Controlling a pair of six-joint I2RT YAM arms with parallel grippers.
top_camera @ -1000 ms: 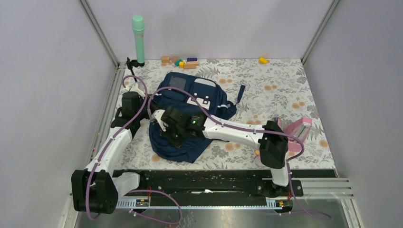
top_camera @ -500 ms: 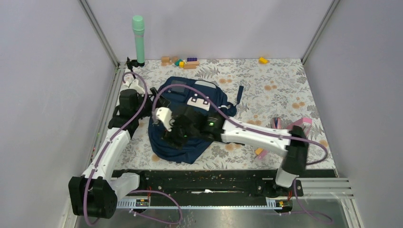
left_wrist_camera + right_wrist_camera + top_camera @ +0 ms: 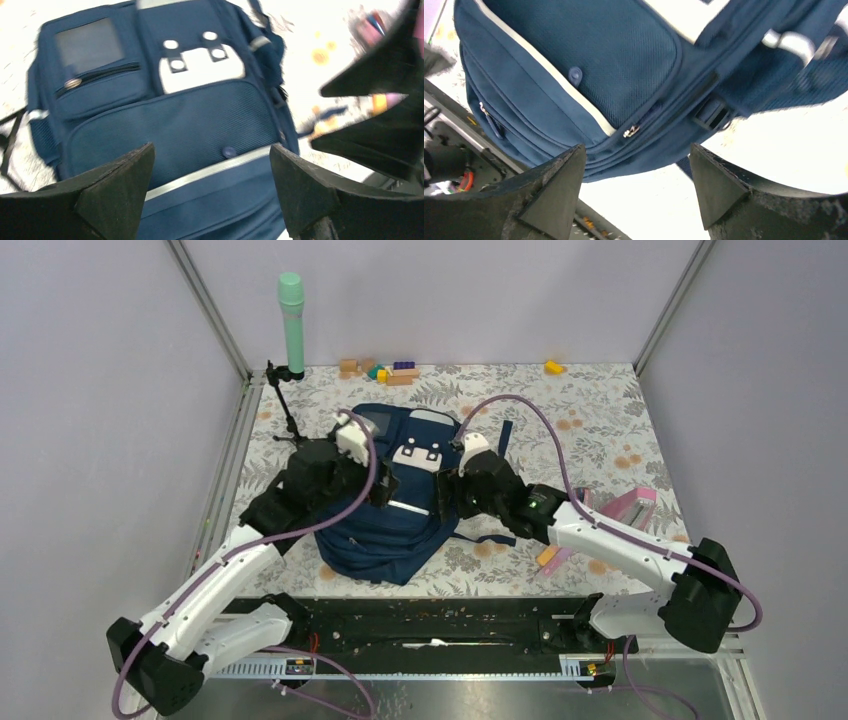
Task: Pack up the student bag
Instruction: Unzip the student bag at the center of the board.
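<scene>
Left hand point(image 3: 211, 152), fingers wide apart and empty, over the student bag point(image 3: 390, 530) left side, right hand point(image 3: 638, 150) equally apart and empty over its right side, bag lying flat on the surface point(image 3: 600, 410), mid-area, pink item point(image 3: 630, 508) to its right, toy blocks point(image 3: 385, 370) at far edge.

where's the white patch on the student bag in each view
Top external: white patch mid-frame, on the upper front of the student bag.
Left wrist: patch in the upper middle.
Right wrist: patch cut off at the top edge, right of centre.
Shared landmark: the pale stripe below it.
</scene>
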